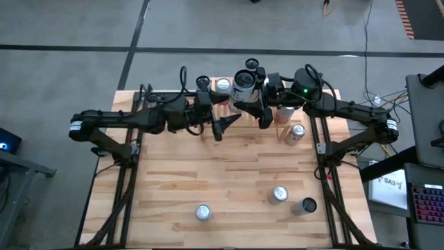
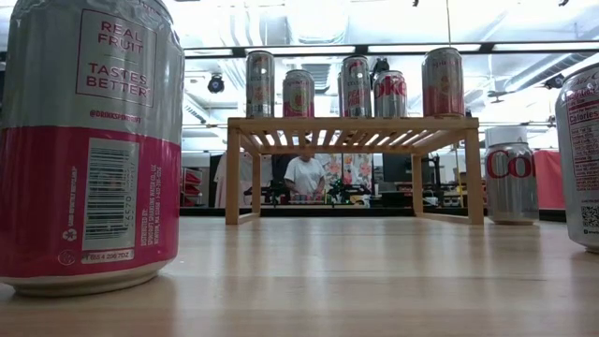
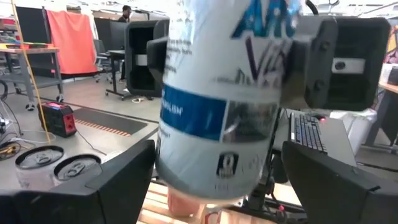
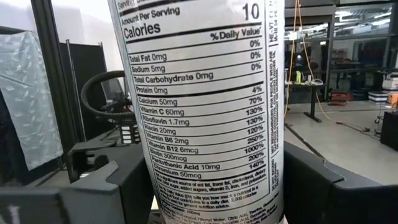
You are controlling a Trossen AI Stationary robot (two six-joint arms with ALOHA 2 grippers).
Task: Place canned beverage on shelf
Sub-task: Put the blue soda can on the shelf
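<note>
1. Wooden counter (image 1: 229,173) carries the shelf (image 2: 351,126) at its far edge, cans lined up on top.
2. Right gripper (image 1: 262,110) has its jaws clamped on the tall white can (image 1: 243,86), raised above the shelf.
3. Left gripper (image 1: 223,125), jaws apart, flanks the same can.

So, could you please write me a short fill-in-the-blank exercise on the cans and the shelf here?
1. On top of the shelf stand ____ cans.
2. The right pincer grips a white can, with the left pincer open on either side of it; the can's band is ____.
3. The pink can nearest the low camera reads "Real fruit tastes ____".

Missing words: five; blue; better.
</note>
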